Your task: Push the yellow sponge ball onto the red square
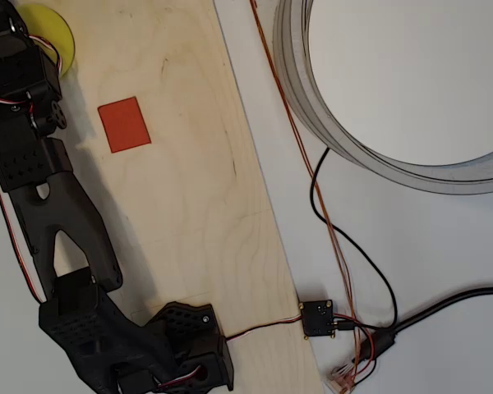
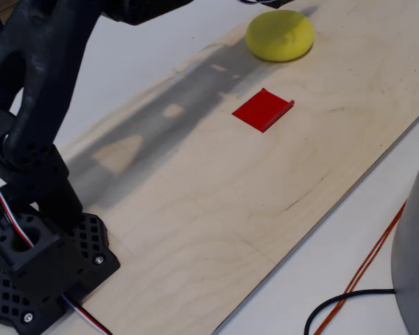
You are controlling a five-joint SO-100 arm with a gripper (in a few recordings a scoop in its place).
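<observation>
The yellow sponge ball (image 1: pixel 56 34) (image 2: pixel 281 35) rests at the far end of the wooden board (image 1: pixel 197 205) (image 2: pixel 216 202). In the overhead view the black arm covers its left part. The red square (image 1: pixel 125 124) (image 2: pixel 263 109) lies flat on the board a short way from the ball, apart from it, with one edge slightly curled up. My gripper (image 1: pixel 8 29) is at the top left of the overhead view, right beside the ball. Its fingers are outside the view, so open or shut cannot be told.
The arm's base (image 1: pixel 131 345) (image 2: pixel 35 258) stands at the board's near end. A large grey-white round tub (image 1: pixel 394 98) sits on the white table beside the board. Orange and black cables (image 1: pixel 329 222) run to a small black controller (image 1: pixel 318 317).
</observation>
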